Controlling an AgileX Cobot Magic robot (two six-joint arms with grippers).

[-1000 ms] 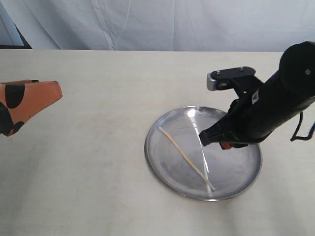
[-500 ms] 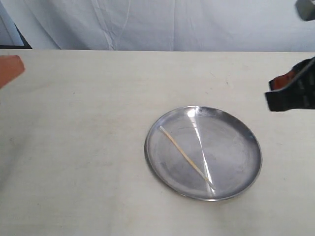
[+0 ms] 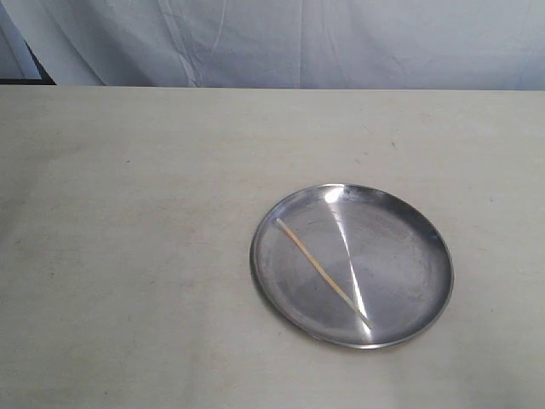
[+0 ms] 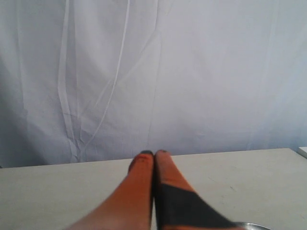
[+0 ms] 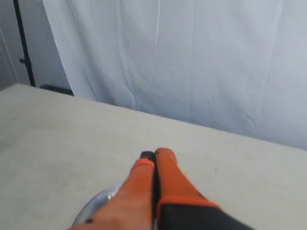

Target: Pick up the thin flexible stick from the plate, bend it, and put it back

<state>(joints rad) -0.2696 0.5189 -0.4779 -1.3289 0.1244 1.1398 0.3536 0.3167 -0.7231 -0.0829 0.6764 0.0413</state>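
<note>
The round silver plate (image 3: 409,234) sits on the table right of centre in the exterior view. The thin pale stick (image 3: 319,271) lies straight across it, slanting from its upper left to its lower right rim. Neither arm shows in the exterior view. In the left wrist view my left gripper (image 4: 154,154) is shut, its orange fingers pressed together with nothing between them, and a sliver of the plate (image 4: 252,225) shows at the frame edge. My right gripper (image 5: 154,155) is likewise shut and empty, with the plate's rim (image 5: 96,203) beneath its fingers.
The plate rests on a wide beige table (image 3: 128,256). A white wrinkled curtain (image 3: 298,43) hangs behind the table's far edge. A dark post (image 5: 24,43) stands beside the curtain in the right wrist view.
Both arms have drawn out of the exterior view, the right one off the plate toward the right, the left one off to the left. The stick and the plate have stayed put.
</note>
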